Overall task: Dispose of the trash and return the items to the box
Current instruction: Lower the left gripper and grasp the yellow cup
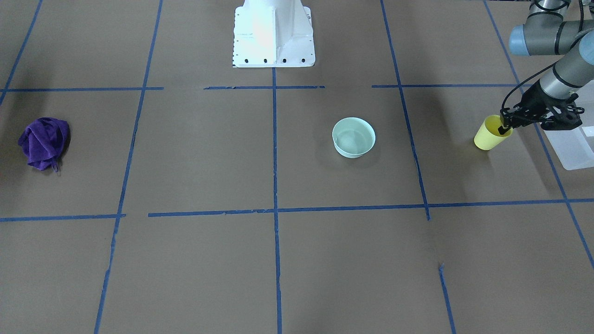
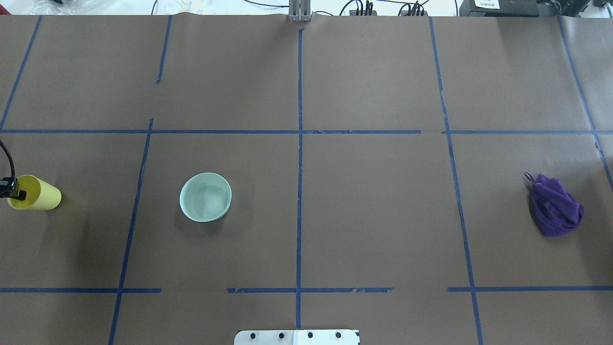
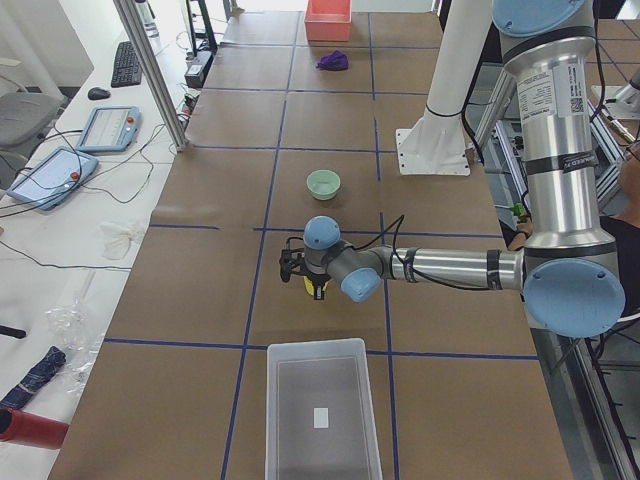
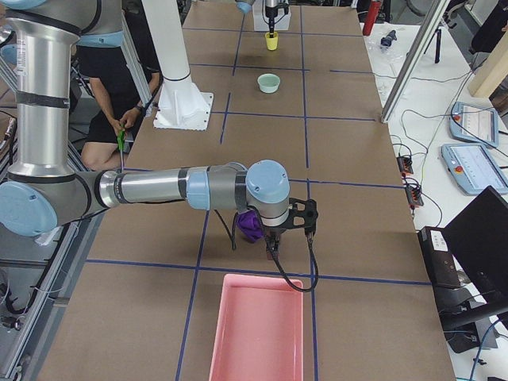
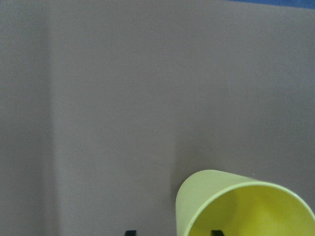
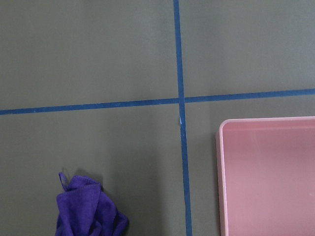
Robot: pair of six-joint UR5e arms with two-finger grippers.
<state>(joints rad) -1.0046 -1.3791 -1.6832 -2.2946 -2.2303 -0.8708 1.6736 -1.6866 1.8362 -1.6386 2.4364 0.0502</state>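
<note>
Your left gripper (image 1: 506,124) is straddling the yellow cup (image 1: 486,137) at its rim, jaws closing; your right gripper (image 4: 271,246): cannot tell.

Bench (image 2: 373,215): brown paper, ruled into a grid by blue tape lines (image 2: 300,191). Cup (image 1: 486,138): yellow, paler outside than within. Bowl (image 1: 353,137): pale mint green. Crumpled cloth (image 1: 43,141): deep purple. Box (image 3: 285,420): frosted translucent white, with a small white rectangle on its floor. Tray (image 4: 256,329): pink. Left gripper (image 1: 503,124): black. Its arm (image 3: 450,268): silver-grey with light blue joint caps. Robot base (image 1: 274,35): white.
</note>
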